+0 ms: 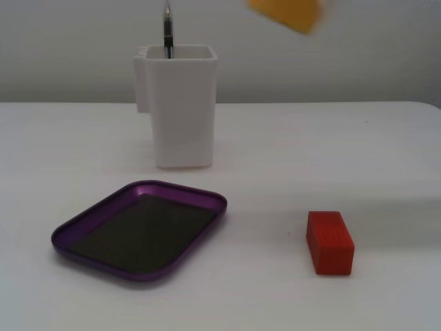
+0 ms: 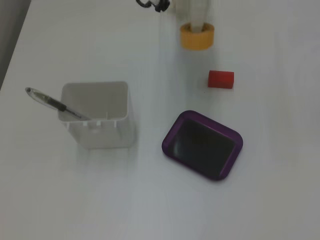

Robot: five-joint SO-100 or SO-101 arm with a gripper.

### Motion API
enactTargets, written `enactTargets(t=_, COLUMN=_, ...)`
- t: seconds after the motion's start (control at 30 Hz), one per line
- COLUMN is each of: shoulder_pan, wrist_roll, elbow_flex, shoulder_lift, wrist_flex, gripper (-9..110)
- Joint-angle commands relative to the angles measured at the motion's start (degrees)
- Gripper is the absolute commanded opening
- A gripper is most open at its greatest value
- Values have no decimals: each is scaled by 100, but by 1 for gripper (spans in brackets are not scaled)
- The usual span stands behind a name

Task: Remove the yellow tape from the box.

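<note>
Table [image 1: 386, 152]: box [image 1: 76, 246] near left in a fixed view, nothing in it. Container [image 1: 180, 110] behind it, far side, pen [image 1: 167, 31] standing inside. Block [image 1: 330, 242] near right, well apart from box. Tape [image 2: 197, 37] outside box, beyond block [image 2: 221, 79], at gripper [image 2: 196, 22].

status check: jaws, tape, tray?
Gripper jaws closed on yellow tape, lifted above table. Purple tray empty. Red block below the tape in a fixed view; nothing in the way.
</note>
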Motion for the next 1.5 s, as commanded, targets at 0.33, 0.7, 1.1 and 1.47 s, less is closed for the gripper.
enactTargets(t=0.33, shoulder_pan=44, wrist_roll=-246, elbow_flex=3507, shoulder_lift=677, wrist_flex=-2408, gripper=0)
enactTargets(t=0.7, shoulder_pan=44, wrist_roll=-237, elbow_flex=4069, shoulder_lift=141, wrist_flex=-2619, gripper=0)
enactTargets(t=1.1, shoulder_pan=703, wrist_roll=-158, elbow_flex=3823, shoulder_lift=26, wrist_flex=-2549, gripper=7)
enactTargets(t=1.47, shoulder_pan=1028, wrist_roll=229, elbow_flex=2681, shoulder_lift=2558, wrist_flex=-896, gripper=7)
